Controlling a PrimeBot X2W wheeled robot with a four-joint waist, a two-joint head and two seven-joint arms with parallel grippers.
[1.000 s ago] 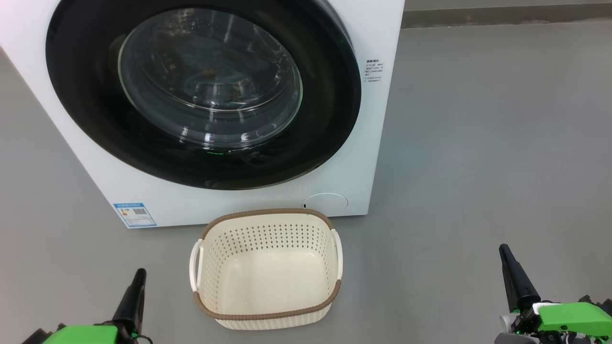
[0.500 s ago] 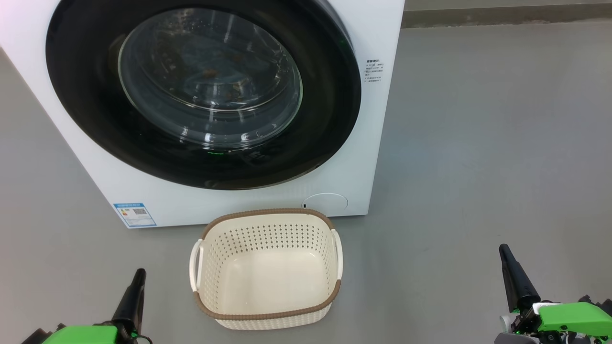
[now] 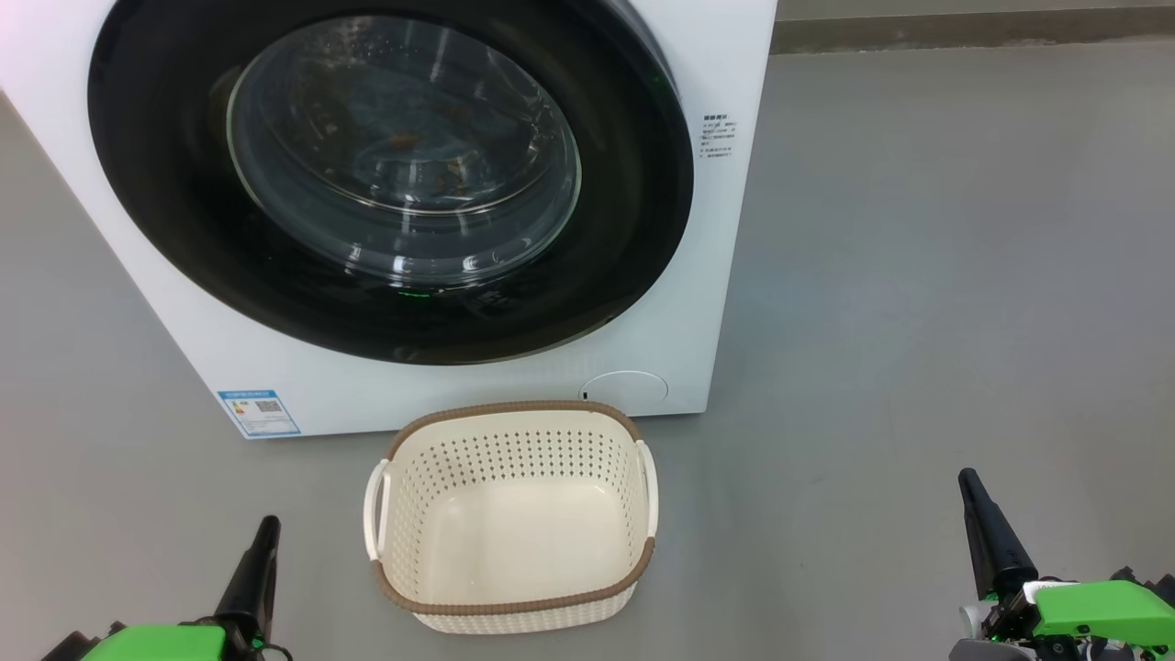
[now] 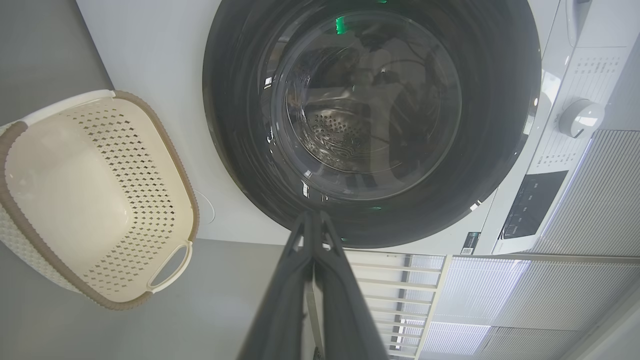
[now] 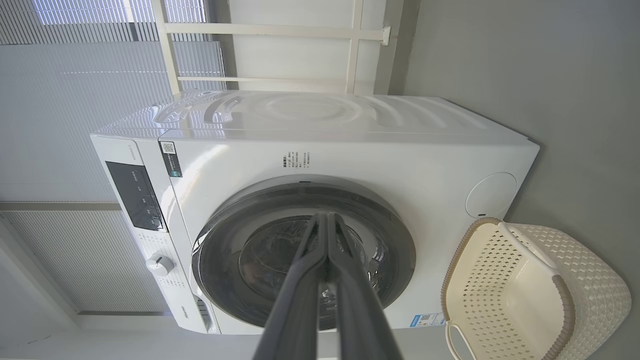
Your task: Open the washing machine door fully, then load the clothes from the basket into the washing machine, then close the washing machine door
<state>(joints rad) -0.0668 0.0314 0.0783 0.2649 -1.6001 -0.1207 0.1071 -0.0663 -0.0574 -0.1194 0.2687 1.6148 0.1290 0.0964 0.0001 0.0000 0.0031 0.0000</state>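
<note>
The washing machine (image 3: pixel 725 229) stands ahead, its round black door (image 3: pixel 174 229) shut flat against the front. Through the bulging glass window, light blue clothes (image 3: pixel 404 140) with orange specks show dimly inside the drum. The cream basket (image 3: pixel 514 405) sits on the floor right before the machine with nothing in it. My left gripper (image 3: pixel 266 528) is shut at the lower left, a short way left of the basket. My right gripper (image 3: pixel 966 479) is shut at the lower right, well clear of it. In the wrist views the left gripper (image 4: pixel 312 215) and right gripper (image 5: pixel 327 216) point toward the door.
Grey floor (image 3: pixel 918 321) spreads to the right of the machine. A blue label (image 3: pixel 260 413) and a round white flap (image 3: pixel 624 386) sit low on its front. The control knob (image 4: pixel 580 117) and dark panel (image 5: pixel 135 195) lie beside the door. Window blinds stand behind.
</note>
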